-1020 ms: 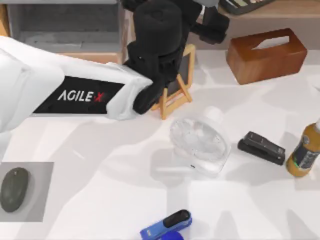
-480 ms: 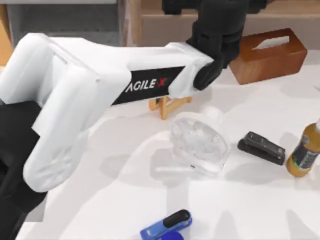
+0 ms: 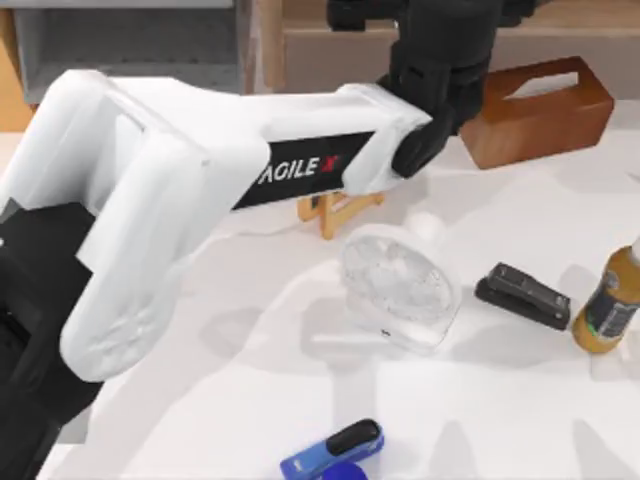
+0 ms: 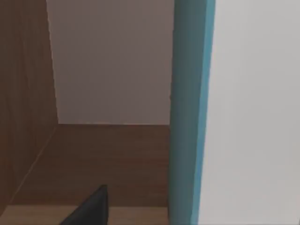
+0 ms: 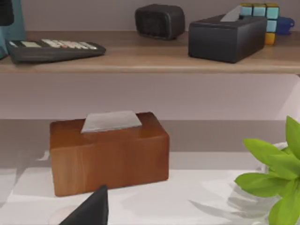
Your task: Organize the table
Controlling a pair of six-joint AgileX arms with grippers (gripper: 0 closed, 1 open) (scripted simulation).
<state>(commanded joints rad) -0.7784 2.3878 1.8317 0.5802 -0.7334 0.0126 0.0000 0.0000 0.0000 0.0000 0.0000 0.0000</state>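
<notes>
Tidying looks barely begun: surface under the arms carries bottle, stapler, tissue box; left gripper reaches into shelf, finger state unreadable.

Rendered office-style desk setup: white table with a black stapler, a blue stapler and a brown tissue box. A wooden shelf along the far side holds a calculator, a small black clock, a black tissue box and a puzzle cube. Potted plant leaves at right.
</notes>
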